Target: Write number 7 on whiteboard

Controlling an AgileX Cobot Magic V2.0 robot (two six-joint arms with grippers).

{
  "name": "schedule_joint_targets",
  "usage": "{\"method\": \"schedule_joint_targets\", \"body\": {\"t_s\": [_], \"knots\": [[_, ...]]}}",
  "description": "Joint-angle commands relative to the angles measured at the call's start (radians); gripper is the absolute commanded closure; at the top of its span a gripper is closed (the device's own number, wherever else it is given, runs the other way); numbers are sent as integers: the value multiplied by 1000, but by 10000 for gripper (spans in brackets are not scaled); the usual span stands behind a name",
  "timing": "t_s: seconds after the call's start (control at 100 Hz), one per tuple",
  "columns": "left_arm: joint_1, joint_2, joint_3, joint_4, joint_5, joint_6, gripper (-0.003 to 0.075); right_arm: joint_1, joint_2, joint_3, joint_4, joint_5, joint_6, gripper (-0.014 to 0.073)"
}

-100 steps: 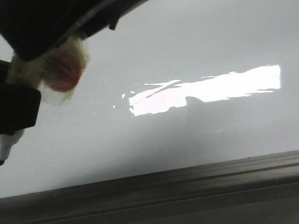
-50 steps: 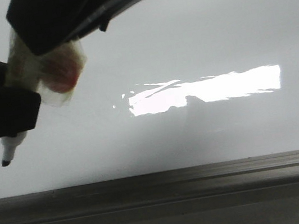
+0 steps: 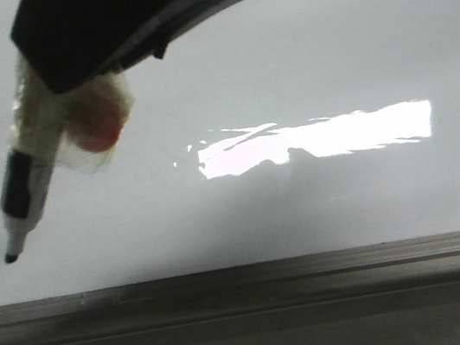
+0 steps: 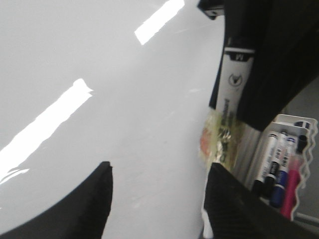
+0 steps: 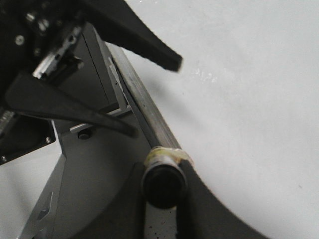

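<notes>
The right gripper (image 5: 162, 191) is closed around a marker (image 3: 26, 183) wrapped in tape, which hangs tilted with its black tip just above the whiteboard (image 3: 325, 52). The left gripper (image 4: 157, 199) stands wide with nothing between its fingers. No line of the number 7 shows on the board. Other markers stand in a white holder (image 4: 284, 164) beside it.
</notes>
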Motion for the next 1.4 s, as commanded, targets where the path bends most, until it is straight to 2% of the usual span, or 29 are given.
{"method": "schedule_joint_targets", "body": {"t_s": [0.0,0.26,0.4,0.71,0.93,1.11,1.26,1.39], "knots": [[58,-71,-36,-23,-26,0,332,-53,-17,-55,35,-64,-4,664],[265,-204,-36,-196,-87,-9,332,-178,3,-166,35,-65,-4,664],[324,-202,-36,-237,-100,-9,332,-238,50,-221,35,-40,-4,664],[329,-202,-36,-242,-162,-9,332,-309,124,-275,35,64,-4,664],[329,-202,-36,-242,-162,-9,332,-380,39,-275,-5,176,-4,655],[327,-202,-36,-242,-160,-9,332,-330,51,-229,16,259,-4,656],[319,-200,-34,-235,-150,-9,332,-275,53,-122,43,186,35,656],[314,-194,-34,-233,-146,-9,332,-239,44,-134,43,141,35,656]]}}
